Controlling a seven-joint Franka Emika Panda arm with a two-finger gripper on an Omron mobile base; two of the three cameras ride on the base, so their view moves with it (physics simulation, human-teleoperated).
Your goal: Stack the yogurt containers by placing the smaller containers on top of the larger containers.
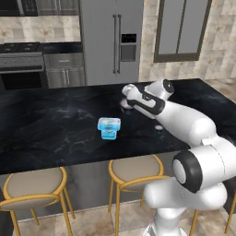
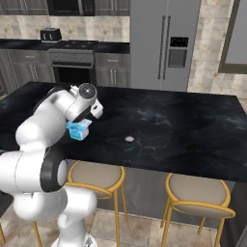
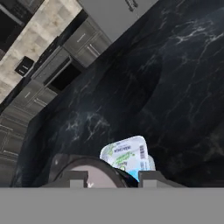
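Gripper (image 3: 109,178): your fingers are closed around a small cup (image 3: 89,173) | tub (image 1: 109,127): blue, sits on the counter (image 1: 55,133) ahead of and below the held cup, toward the arm's left | other cup (image 2: 129,139): stands apart, right of the arm.

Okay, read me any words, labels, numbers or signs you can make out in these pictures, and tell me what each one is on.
No text can be quoted.
Light blue squarish yogurt tub: its pale lid has green print and a barcode, too blurred to read in the hand view.
Grey steel fridge: the dark dispenser panel on its door shows nothing legible.
Round dark cup with pinkish top between the hand's fingertips: no lettering visible.
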